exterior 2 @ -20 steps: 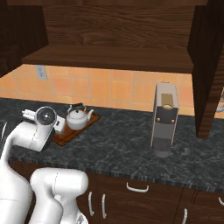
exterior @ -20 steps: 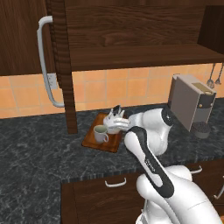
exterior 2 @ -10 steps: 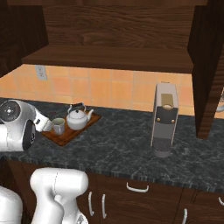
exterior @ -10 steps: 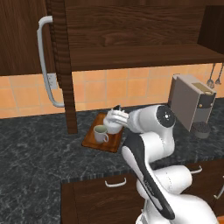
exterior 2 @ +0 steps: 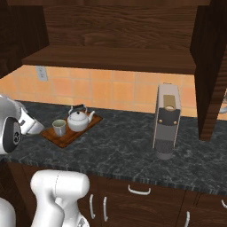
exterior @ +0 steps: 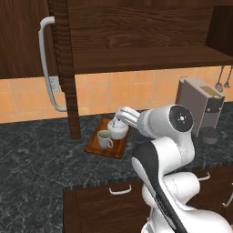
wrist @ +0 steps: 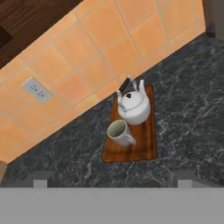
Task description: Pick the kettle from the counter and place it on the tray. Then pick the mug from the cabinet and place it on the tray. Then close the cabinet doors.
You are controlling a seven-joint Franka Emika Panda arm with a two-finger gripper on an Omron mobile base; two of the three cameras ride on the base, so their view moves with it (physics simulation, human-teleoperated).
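On the reddish-brown tray stand the white kettle and the pale mug, mug in front of kettle. My gripper hovers above and just in front of them, open and holding nothing; both fingertips stand wide apart. In the left base view my hand covers part of the kettle. The cabinet shelf is bare. Both cabinet doors stand open: the left one with its bar handle, the right one.
A boxy grey-brown coffee machine stands on the dark counter right of the tray. A wall outlet sits on the orange tiles. Drawers with curved handles run below the counter.
My hand has drawn back and up from the kettle on the tray, staying open. The arm's wrist has swung over. Mug, kettle and tray have not moved.
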